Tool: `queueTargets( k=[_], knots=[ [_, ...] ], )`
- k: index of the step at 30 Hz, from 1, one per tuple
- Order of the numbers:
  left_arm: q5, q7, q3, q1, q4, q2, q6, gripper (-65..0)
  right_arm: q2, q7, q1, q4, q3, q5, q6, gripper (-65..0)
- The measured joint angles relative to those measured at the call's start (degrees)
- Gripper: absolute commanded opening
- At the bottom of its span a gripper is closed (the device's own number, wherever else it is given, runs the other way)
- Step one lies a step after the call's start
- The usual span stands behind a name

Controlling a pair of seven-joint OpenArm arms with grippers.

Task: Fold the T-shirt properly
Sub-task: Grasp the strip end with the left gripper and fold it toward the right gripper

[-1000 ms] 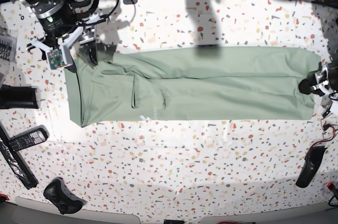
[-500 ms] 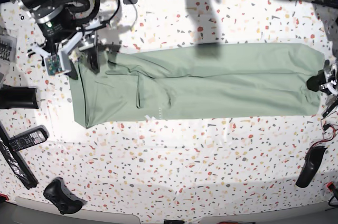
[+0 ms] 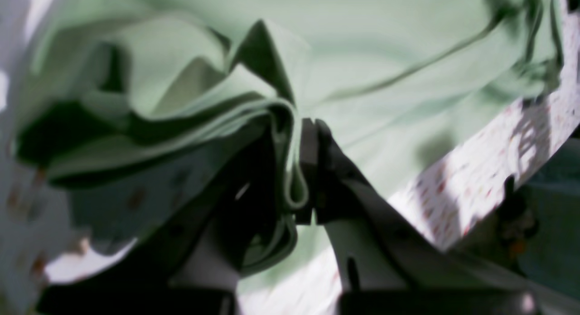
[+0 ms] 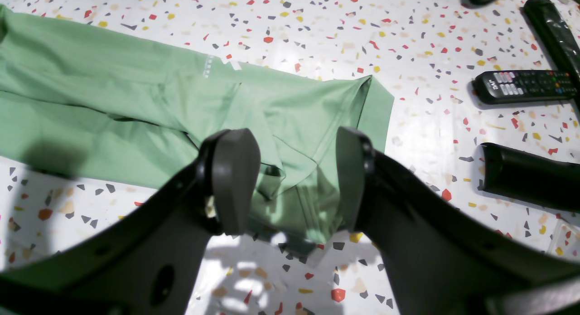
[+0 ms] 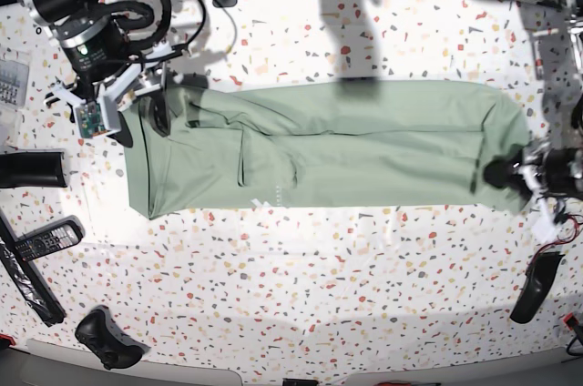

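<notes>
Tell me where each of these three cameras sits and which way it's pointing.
Base: overhead, looking straight down at the table; both arms show.
Left wrist: on the left arm, close on the left pincer shut on the T-shirt.
Right wrist: on the right arm, looking past the open right pincer over the shirt's end.
Shared: base and right wrist both show the JVC remote.

Left end effector [image 5: 503, 174] dragged T-shirt [image 5: 319, 154] hem inward.
</notes>
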Motion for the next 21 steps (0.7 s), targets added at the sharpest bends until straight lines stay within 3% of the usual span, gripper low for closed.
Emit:
queueTargets(
  k=[8,16,21],
  knots=[
    [0.09,0.00,0.00,6.67,9.53,11.63,0.02,-65.0,0.00,-0.35,-0.02,0.00,0.00,0.00,0.00,-36.0],
    [4.00,-3.98,-0.02,8.72,9.79,18.86,0.04,-65.0,0.00,-0.63,0.00,0.00,0.00,-0.02,0.00,-36.0],
    [4.37,-4.31,-0.15,8.72,9.79,21.05,0.04,-65.0,0.00,-0.61,0.00,0.00,0.00,0.00,0.00,-35.9]
  ],
)
